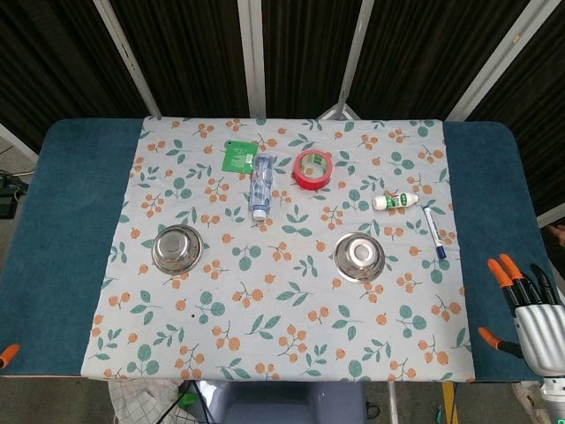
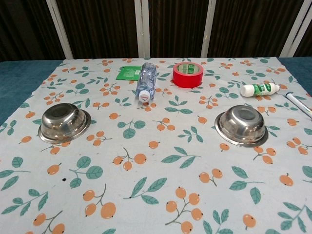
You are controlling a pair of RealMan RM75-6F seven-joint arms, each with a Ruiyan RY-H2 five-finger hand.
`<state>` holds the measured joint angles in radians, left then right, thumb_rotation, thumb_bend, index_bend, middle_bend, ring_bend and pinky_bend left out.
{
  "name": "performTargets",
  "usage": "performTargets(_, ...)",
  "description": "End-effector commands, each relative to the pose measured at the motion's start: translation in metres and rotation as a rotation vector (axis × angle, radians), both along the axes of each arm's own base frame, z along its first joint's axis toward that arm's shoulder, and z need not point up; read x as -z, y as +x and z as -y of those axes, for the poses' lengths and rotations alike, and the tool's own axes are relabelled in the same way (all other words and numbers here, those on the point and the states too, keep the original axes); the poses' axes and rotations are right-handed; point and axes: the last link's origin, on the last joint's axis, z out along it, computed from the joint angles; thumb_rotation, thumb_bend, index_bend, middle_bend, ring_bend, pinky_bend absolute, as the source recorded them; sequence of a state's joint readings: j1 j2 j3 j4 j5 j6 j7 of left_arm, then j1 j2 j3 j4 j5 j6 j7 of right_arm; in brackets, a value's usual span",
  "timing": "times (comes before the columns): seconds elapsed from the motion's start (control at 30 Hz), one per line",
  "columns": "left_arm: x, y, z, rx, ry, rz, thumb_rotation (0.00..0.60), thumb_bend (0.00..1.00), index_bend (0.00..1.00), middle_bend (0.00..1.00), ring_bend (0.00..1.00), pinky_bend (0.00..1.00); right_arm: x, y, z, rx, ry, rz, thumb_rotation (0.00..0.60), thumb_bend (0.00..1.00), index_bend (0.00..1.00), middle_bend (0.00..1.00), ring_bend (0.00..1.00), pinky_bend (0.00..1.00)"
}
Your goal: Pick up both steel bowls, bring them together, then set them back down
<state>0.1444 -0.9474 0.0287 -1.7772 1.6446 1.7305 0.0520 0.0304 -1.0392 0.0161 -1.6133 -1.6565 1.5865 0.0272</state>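
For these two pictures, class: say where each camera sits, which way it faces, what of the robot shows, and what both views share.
Head view: high above the near edge, looking steeply down on the whole tablecloth; the right hand shows at lower right, and an orange tip at lower left.
Chest view: lower, looking across the table toward the curtain; no hand shows.
Shared: left steel bowl, right steel bowl, water bottle, red tape roll.

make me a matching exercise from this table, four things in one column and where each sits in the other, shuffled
Things:
1. red tape roll
2. water bottle
3. pen
4. left steel bowl

Places:
A. lying just below the green packet
B. near the cloth's right edge, below the white glue tube
C. left part of the cloth, upside down and on its own
D. far middle, right of the bottle

Pairs: 1-D, 2-A, 3-B, 4-C
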Motion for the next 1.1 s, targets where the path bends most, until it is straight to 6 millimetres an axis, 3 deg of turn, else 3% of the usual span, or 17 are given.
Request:
performTargets(0.03, 0.000, 0.000, 0.000, -0.001, -0.001, -0.001, 0.600, 0.01, 0.16, 0.00, 0.00, 0.07, 0.001, 0.000, 0.000, -0.001, 0.004, 0.001, 0.600, 0.00, 0.09, 0.03, 0.16, 0.00)
performTargets(0.6, 0.002, -0.002, -0.002, 0.005, -0.009, 0.020, 0.600, 0.00, 0.15, 0.00, 0.00, 0.07, 0.016, 0.007, -0.003, -0.009, 0.076, 0.108, 0.600, 0.00, 0.09, 0.03, 0.16, 0.00)
performTargets(0.8, 0.001, -0.003, -0.006, 0.002, -0.012, 0.046, 0.600, 0.00, 0.14, 0.00, 0.00, 0.05, 0.029, 0.014, 0.007, -0.009, 0.171, 0.216, 0.600, 0.00, 0.11, 0.03, 0.15, 0.00)
performTargets(1.1, 0.002, -0.006, -0.011, -0.006, -0.033, 0.061, 0.600, 0.00, 0.14, 0.00, 0.00, 0.05, 0.044, 0.064, 0.046, -0.077, 0.264, 0.167, 0.600, 0.00, 0.11, 0.03, 0.13, 0.00)
